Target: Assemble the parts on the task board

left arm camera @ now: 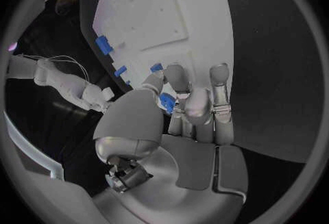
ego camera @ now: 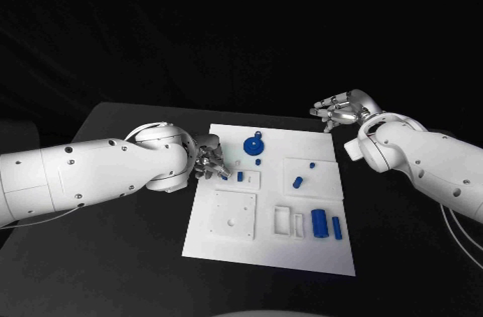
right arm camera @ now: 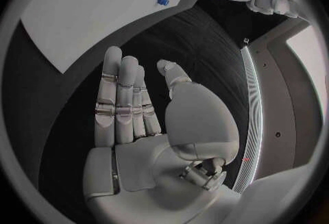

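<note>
Your left hand (left arm camera: 181, 106) is pinching small blue part (left arm camera: 166, 102) between fingers (left arm camera: 183, 79), over task board (ego camera: 322, 251) left side. Part is looking light, stiff, slippery: you are needing side grip. Right hand (ego camera: 342, 109) is hovering open.

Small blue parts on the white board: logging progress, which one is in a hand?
The small blue piece pinched in the left hand; the others lie free.

- White board (ego camera: 264, 248) on the black surface (ego camera: 121, 275).
- Blue parts (ego camera: 320, 223) on the board.
- Silver left robot hand (ego camera: 211, 162), white arms (ego camera: 91, 174).
</note>
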Motion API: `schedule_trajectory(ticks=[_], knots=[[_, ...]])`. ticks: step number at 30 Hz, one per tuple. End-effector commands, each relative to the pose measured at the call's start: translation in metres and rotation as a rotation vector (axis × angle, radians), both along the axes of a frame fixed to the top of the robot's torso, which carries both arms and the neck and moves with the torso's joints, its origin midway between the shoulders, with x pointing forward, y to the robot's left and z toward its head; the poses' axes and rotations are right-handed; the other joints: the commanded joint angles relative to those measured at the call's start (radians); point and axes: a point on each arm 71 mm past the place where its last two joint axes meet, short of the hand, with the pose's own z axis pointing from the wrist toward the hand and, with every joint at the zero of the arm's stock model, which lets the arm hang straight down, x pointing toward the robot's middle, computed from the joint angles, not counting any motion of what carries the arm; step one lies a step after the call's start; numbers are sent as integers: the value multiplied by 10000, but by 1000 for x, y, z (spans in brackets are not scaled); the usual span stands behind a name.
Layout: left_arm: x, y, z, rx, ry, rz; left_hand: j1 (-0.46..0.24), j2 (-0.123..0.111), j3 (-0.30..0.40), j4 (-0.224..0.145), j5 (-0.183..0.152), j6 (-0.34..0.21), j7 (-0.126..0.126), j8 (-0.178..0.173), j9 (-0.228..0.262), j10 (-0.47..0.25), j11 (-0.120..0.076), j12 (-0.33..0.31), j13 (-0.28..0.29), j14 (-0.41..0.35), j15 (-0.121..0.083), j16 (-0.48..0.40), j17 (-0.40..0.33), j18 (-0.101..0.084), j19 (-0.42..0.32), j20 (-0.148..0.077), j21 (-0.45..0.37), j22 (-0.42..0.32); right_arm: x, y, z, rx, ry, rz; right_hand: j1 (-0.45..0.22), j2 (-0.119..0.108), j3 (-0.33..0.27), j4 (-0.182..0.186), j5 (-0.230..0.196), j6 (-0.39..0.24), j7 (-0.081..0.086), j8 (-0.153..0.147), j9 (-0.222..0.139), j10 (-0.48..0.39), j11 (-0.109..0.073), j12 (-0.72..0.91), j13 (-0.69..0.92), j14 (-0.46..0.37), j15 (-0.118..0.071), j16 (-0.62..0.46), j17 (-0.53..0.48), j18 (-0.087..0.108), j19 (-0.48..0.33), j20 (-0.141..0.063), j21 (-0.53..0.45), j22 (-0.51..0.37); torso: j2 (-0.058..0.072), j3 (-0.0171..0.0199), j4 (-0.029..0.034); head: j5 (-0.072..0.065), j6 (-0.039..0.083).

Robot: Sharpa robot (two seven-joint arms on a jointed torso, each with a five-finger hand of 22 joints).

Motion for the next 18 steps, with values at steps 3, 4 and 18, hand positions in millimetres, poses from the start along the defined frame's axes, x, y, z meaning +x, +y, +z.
schedule_trajectory(ticks=[3, 4, 18], knots=[[-5, -4, -9, 153, 490, -287, 93, 111, 262, -188, -109, 1254, -1153, 28, 150, 141, -332, 38, -9, 36, -61, 60, 23, 203, -25, 89, 56, 184, 0, 2, 0, -4, -3, 181, -76, 57, 62, -22, 36, -53, 11, -29, -4, -70, -1, 53, -11, -51, 11, 5, -9, -125, 172, 71, 42, -9, -1, -1, -4, -4, -18], [-5, -4, -9, 148, 488, -287, 98, 109, 249, -177, -135, 1274, -1159, 29, 177, 141, -333, 47, -8, 41, -61, 70, 41, 206, -27, 98, 57, 184, 0, 2, 0, -4, -2, 181, -76, 57, 62, -22, 36, -53, 11, -29, -4, -70, -1, 53, -11, -51, 11, 5, -9, -125, 172, 71, 42, -9, 1, -1, -3, -6, -24], [-5, -5, -8, 36, 385, -237, 172, 133, 33, -20, -583, 1330, -1188, -3, 405, 139, -344, 81, -7, 44, -65, 77, 59, 253, -25, 151, 54, 180, 0, 2, -2, 1, 21, 186, -76, 57, 62, -22, 36, -53, 11, -29, -4, -70, -1, 53, -11, -51, 11, 5, -9, -125, 172, 71, 42, -9, 2, 3, -3, -17, -34]])
